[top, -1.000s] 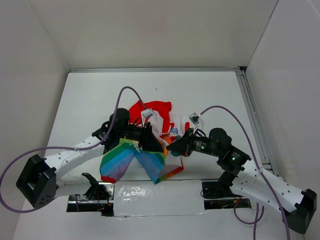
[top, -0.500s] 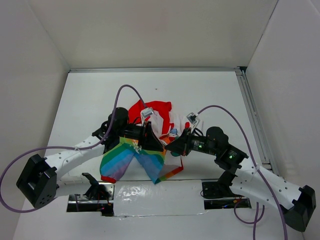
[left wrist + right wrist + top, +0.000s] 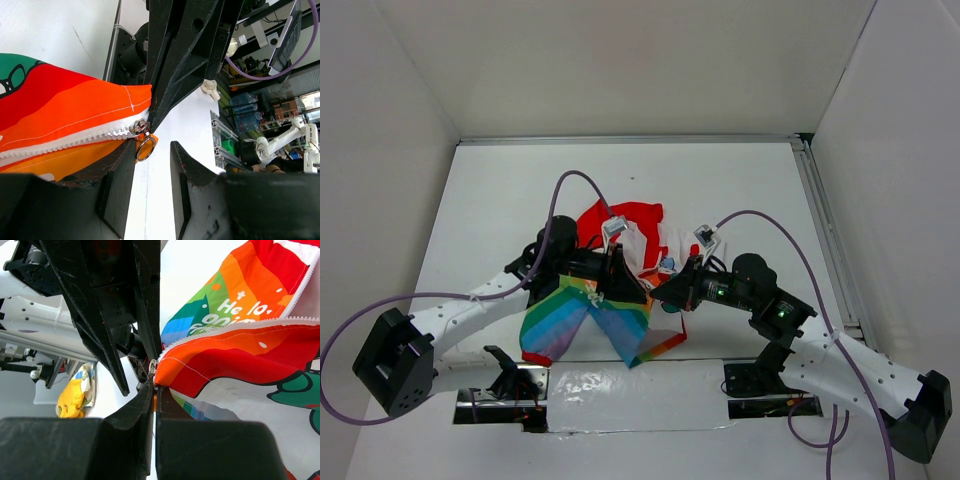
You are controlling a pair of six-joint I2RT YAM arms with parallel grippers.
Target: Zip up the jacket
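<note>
The jacket (image 3: 585,320) lies bunched mid-table, rainbow panels toward me and red collar at the back. My right gripper (image 3: 660,293) is shut on the orange hem (image 3: 200,360), just below the zipper slider (image 3: 153,365); its fingertips (image 3: 150,385) are pressed together on the fabric. My left gripper (image 3: 155,150) faces it, open. The slider (image 3: 140,126) and its ring pull (image 3: 145,148) hang at the tip of the left-hand finger (image 3: 122,170), and nothing is pinched between the jaws. White zipper teeth (image 3: 75,140) run away to the left.
White walls close in the table on three sides. A metal rail (image 3: 825,230) runs along the right edge. A glossy taped strip (image 3: 630,385) lies between the arm bases. Purple cables (image 3: 570,185) arc over both arms.
The left jaws have narrowed somewhat around the ring pull. The right arm has shifted slightly left, still holding the hem. The jacket has hardly moved.
</note>
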